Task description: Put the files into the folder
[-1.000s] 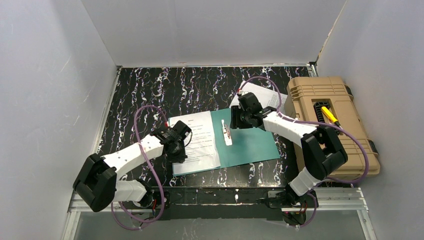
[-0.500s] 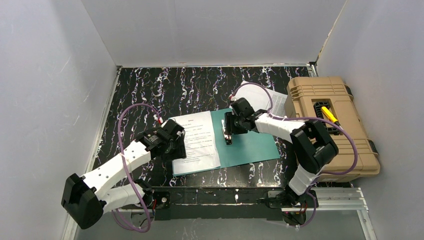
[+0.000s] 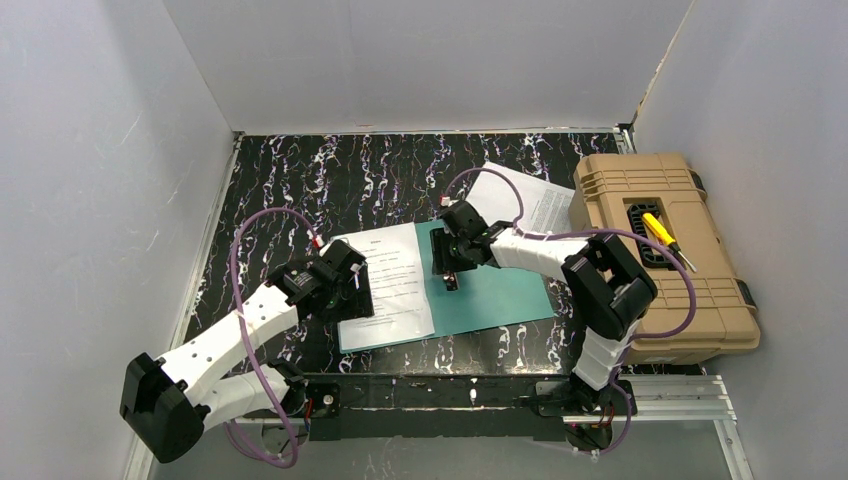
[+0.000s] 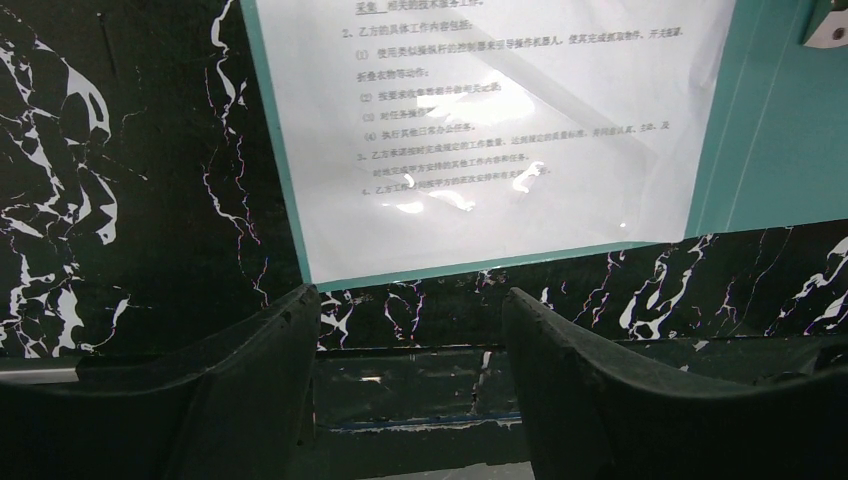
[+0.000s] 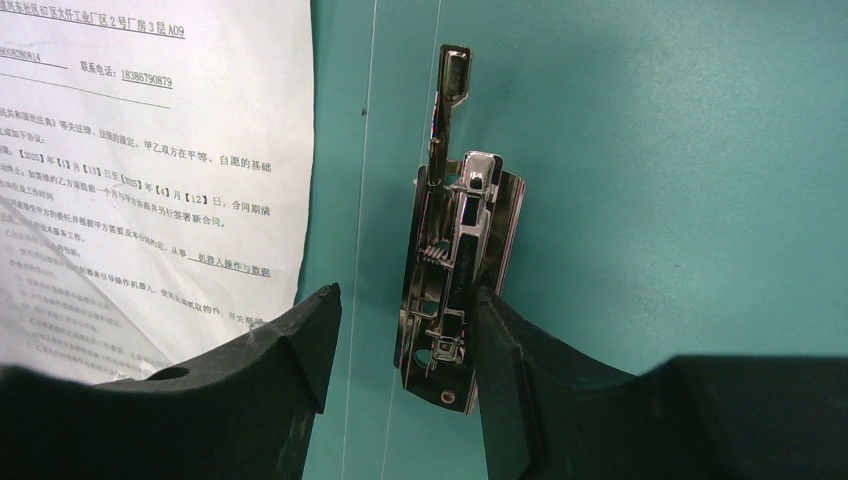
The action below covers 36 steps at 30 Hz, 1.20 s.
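The teal folder lies open in the middle of the table. One white printed file rests on its left half, shown close up as the file in the left wrist view. A second file lies behind the folder, beside the toolbox. My left gripper hovers at the sheet's near-left corner; in its own view the gripper is open and empty. My right gripper is open astride the metal clip on the spine, its right finger against the clip's side.
A tan toolbox with a yellow screwdriver on its lid stands at the right. White walls enclose the black marbled table on three sides. The near table edge lies just below the left fingers.
My left gripper has opened, let go of the sheet and risen slightly. My right gripper has moved left along the folder to straddle the metal clip.
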Each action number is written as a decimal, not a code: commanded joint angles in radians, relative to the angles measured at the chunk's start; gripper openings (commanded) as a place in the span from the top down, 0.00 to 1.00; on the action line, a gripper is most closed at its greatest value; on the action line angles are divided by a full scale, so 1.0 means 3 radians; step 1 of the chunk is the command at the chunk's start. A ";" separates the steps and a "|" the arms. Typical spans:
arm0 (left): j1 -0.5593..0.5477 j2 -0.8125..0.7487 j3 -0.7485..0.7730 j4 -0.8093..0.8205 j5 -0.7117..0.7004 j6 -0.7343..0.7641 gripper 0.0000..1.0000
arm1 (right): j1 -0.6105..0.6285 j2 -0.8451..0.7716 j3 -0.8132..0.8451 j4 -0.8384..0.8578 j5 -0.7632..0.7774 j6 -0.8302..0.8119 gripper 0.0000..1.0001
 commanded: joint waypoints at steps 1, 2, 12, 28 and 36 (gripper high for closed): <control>-0.0012 -0.0083 0.0066 -0.0103 -0.0106 0.0009 0.34 | 0.0141 0.0120 0.0225 0.0078 0.0068 0.0131 0.41; -0.0012 -0.0094 0.0067 -0.0112 -0.0114 0.0010 0.33 | 0.0171 0.0143 0.0255 0.0077 0.0082 0.0152 0.41; -0.0012 -0.0195 0.0067 -0.0177 -0.0170 0.0020 0.30 | 0.0421 0.0373 0.0593 0.0043 0.0118 0.0291 0.42; -0.0012 -0.0308 0.0144 -0.0298 -0.0222 0.0073 0.27 | 0.0564 0.0444 0.0921 -0.0355 0.0572 0.0040 0.34; -0.0012 -0.0321 0.0128 -0.0298 -0.0226 0.0061 0.25 | 0.0493 0.0032 0.0857 -0.0528 0.1128 -0.0214 0.21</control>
